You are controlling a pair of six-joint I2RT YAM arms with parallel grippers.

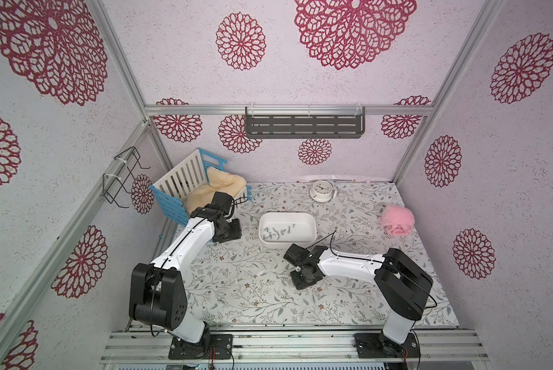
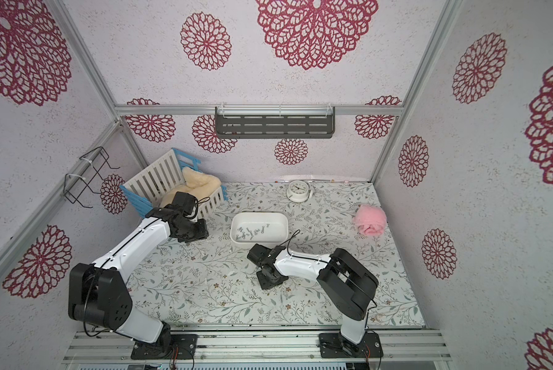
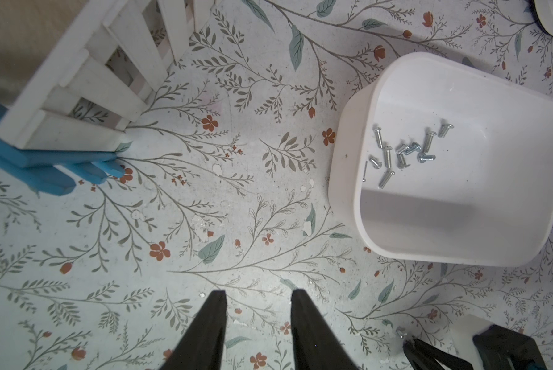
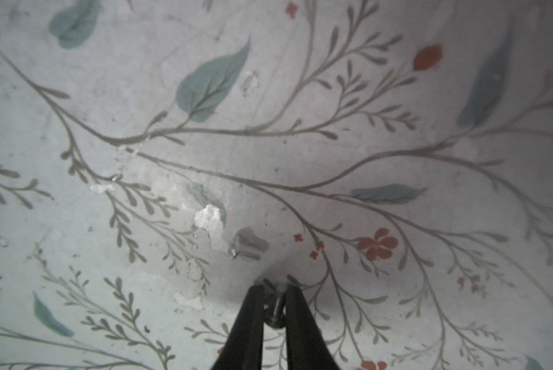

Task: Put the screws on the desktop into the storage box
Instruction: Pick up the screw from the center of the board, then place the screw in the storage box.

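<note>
Closing on one tiny silver-grey metal screw [image 4: 275, 312] between its tips, the right tool [image 4: 275, 288] sits low over the pale leaf-printed surface [image 4: 365, 96]. A second screw [image 4: 247, 247] lies just beside it. Ten or so screws [image 3: 403, 153] rest inside the one white rectangular plastic storage box [image 3: 445, 205]. And the left tool [image 3: 259, 293] stands partly spread, empty.

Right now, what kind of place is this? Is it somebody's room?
Probably not a real room: it looks like a robot test booth. Two white-and-black robot arms stand on a silver metal rail, and silver aluminium frame bars edge the flat red-flowered wall panels.
</note>
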